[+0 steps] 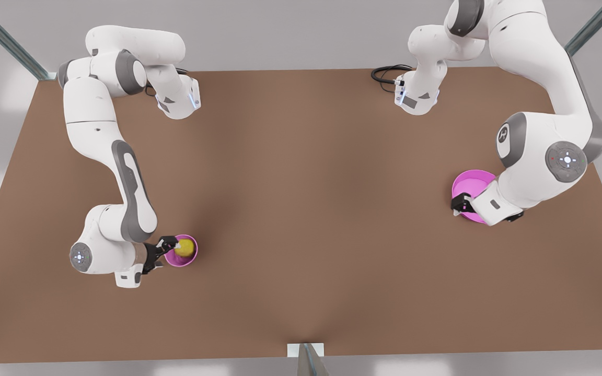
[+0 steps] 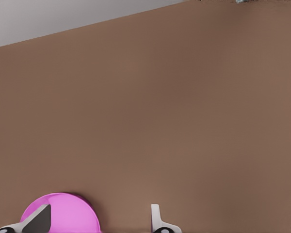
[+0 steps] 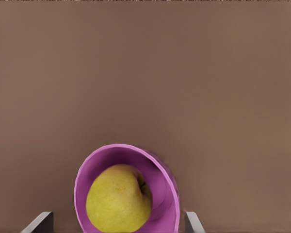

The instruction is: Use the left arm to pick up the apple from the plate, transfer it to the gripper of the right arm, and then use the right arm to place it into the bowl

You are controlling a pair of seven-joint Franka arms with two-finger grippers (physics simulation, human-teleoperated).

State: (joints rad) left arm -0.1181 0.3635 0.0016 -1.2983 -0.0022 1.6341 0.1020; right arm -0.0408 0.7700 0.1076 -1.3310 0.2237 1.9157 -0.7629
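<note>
The apple (image 1: 185, 247) lies inside the small pink bowl (image 1: 192, 257), on the front view's left, on the near side of the brown surface (image 1: 301, 209). The right pincer (image 1: 168, 244) is just beside the bowl. In the right wrist view its two fingers stand wide apart, one on each side of the bowl, and they hold nothing.

I think the apple is where it should be, so the job now is to back away. I would lift this pincer straight up and slowly, keeping its fingers wide so they do not bump the rim.

Far off on the front view's right, the left pincer (image 1: 462, 203) waits over the edge of the big pink plate (image 1: 471, 183). Its fingers are spread and it is empty.

The left arm covers part of the plate. The bowl looks tipped in the right wrist view, and I cannot tell if it really leans. I also cannot tell if a finger touches the bowl.
</note>
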